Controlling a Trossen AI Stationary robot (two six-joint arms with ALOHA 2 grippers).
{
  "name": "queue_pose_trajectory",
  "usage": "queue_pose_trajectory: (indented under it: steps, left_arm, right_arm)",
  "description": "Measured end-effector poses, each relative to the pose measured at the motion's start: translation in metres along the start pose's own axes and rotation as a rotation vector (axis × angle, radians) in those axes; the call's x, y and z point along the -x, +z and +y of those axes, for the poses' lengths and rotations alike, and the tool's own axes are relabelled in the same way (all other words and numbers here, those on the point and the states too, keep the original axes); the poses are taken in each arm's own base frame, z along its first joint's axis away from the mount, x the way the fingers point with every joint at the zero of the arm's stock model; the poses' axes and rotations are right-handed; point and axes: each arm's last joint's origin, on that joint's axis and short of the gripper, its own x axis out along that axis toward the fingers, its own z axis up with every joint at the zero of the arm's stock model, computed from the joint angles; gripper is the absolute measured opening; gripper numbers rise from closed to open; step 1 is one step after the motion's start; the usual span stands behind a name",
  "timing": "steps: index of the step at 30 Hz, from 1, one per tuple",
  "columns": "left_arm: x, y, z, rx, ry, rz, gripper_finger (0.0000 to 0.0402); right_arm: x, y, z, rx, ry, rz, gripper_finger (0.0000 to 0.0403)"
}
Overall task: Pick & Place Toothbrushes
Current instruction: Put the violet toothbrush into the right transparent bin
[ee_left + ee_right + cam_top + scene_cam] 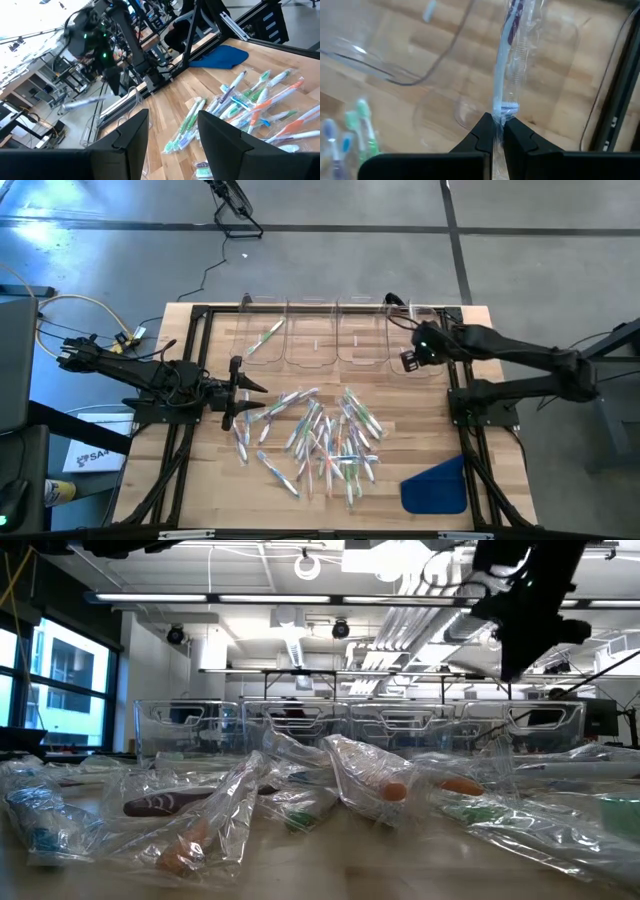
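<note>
While right hand [494, 131] pinches wrapped toothbrush [505, 75], tip cut off, left hand [172, 135] released

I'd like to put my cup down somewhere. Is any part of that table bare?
Bare wood shows between the blue cloth and the clear bins, and along the near-left edge of the table. The middle is crowded with toothbrushes; clear bins line the far edge.
</note>
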Motion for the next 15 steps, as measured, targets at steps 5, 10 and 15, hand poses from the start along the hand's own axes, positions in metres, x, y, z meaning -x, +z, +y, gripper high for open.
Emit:
queue_pose_trajectory:
  steps: [5,10,15]
  left_arm:
    - [0.000,0.000,0.000,0.000,0.000,0.000,0.0166]
    - [0.000,0.000,0.000,0.000,0.000,0.000,0.0166]
    - [0.000,0.000,0.000,0.000,0.000,0.000,0.0166]
  right_arm:
    - [-0.024,0.015,-0.003,-0.004,-0.043,0.091,0.0012]
    - [-0.044,0.026,-0.011,-0.023,-0.067,0.192,0.0012]
    - [-0.063,0.033,-0.018,-0.028,-0.073,0.290,0.0012]
